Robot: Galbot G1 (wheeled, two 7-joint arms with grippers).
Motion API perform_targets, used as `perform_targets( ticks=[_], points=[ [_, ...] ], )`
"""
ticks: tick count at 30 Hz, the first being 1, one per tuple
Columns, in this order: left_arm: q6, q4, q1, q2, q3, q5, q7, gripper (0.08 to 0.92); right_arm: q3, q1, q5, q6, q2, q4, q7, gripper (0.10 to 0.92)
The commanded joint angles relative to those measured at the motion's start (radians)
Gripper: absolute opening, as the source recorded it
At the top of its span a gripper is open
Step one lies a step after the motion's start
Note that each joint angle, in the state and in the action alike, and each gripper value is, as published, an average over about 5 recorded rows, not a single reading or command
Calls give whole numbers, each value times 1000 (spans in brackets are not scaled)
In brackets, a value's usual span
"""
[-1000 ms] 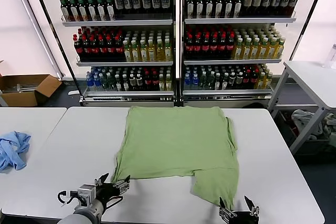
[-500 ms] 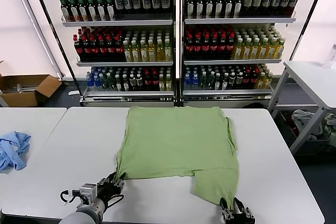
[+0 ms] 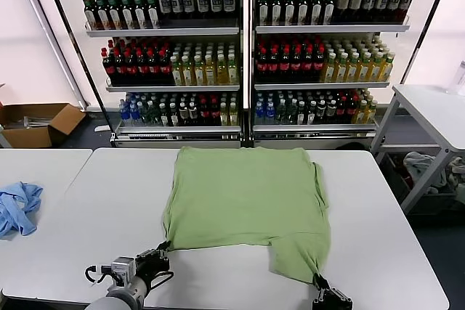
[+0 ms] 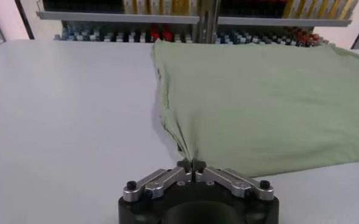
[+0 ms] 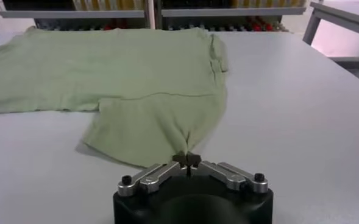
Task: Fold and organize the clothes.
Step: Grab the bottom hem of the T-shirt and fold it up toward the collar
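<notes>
The clothes are one light green shirt [image 3: 247,197], spread flat on the white table [image 3: 87,215] with one side folded over. No collar or print shows. My left gripper [image 3: 161,250] is shut on the shirt's near left corner [image 4: 185,149], and the cloth puckers up into its tips [image 4: 191,164]. At the near right, my right gripper [image 3: 318,281] is shut on the lowest edge of the hanging flap [image 5: 161,125], pinching a small peak of fabric [image 5: 187,159].
A crumpled light-blue cloth [image 3: 16,207] lies on the neighbouring table at far left. Shelves of bottles [image 3: 240,56] stand behind the table. A cardboard box [image 3: 36,123] sits on the floor at left, and another white table [image 3: 436,110] stands at right.
Both grippers went from open to shut, each closing on an edge of the shirt. The near left corner has drawn slightly toward the left gripper.
</notes>
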Motion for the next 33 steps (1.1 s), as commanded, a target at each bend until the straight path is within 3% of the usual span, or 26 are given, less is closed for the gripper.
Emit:
perform_targets(
  ticks=[1,10,21,33],
  points=[
    [-12,-94,-14,17,-51,-16,-8,86,32,10,-26,17,0,59,3,106],
    [14,-83,-182,31,-22,-45,-38,86,120,183,13,-59,-42,58,-3,106],
    [34,107,-509,-8,154,-46,-82,86,58,552,66,-85,-174,-199,-222,106],
    [55,371,-725,-74,226,-10,-83,86,-136,926,15,-30,-183,-523,-292,106]
  ],
)
